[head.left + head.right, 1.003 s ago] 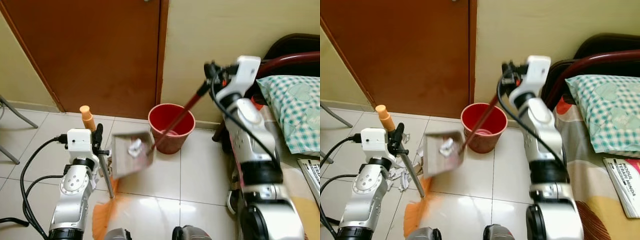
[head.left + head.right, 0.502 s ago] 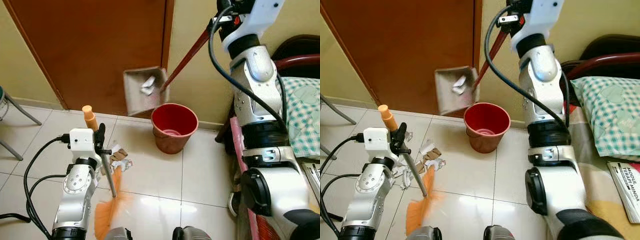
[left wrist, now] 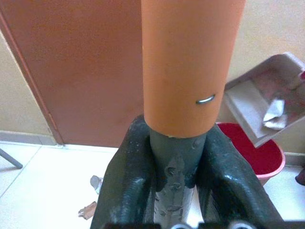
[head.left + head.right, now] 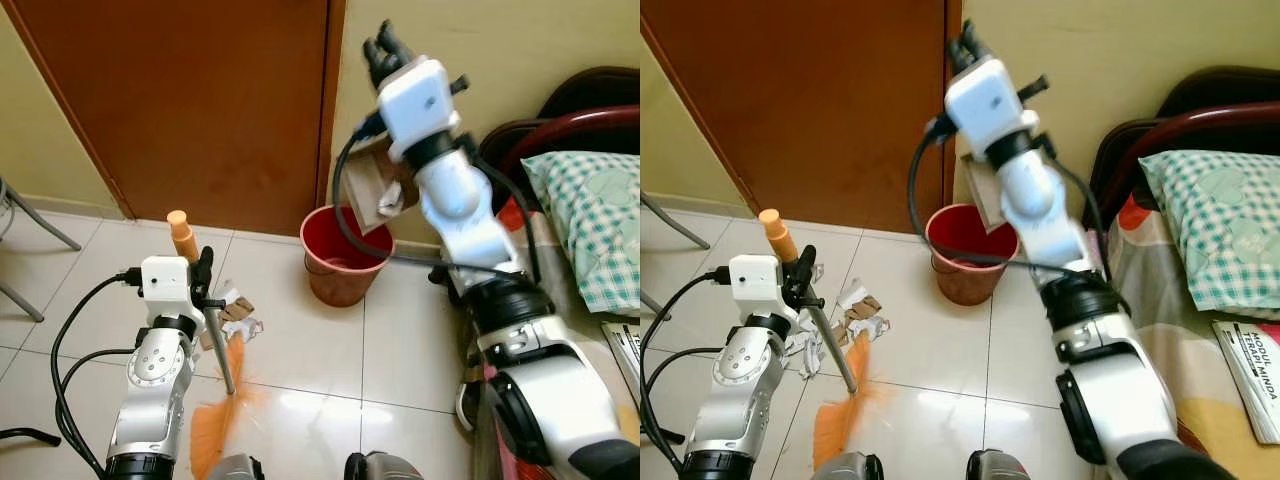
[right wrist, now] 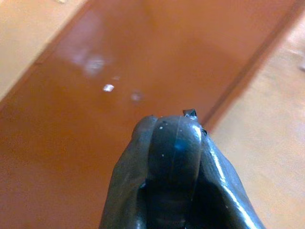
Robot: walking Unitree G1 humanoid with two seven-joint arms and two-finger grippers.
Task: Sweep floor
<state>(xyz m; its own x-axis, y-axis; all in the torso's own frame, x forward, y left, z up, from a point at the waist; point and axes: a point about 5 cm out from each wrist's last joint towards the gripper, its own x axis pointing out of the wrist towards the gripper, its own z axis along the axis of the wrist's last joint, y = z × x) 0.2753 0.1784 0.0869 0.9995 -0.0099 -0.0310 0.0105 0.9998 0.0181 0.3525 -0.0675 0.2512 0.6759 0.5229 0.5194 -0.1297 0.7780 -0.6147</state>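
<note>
The right gripper [image 4: 385,45] is raised before the door [image 4: 200,100], fingers clenched on the dustpan [image 3: 267,102] handle. The dustpan is tilting over the red bucket [image 4: 345,265] (crumpled paper [image 3: 274,114] lying in it). The bucket's contents cannot be made out. The left gripper [image 4: 203,285] is clamping the broom [image 4: 215,400] shaft, bristles resting on the floor [image 4: 320,360] beside paper scraps [image 4: 232,310].

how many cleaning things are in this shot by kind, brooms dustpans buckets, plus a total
broom, orange bristles on the floor, handle in the left gripper: 1
dustpan, tilted above the bucket, held up by the right gripper: 1
red bucket, standing by the wall: 1
total: 3
</note>
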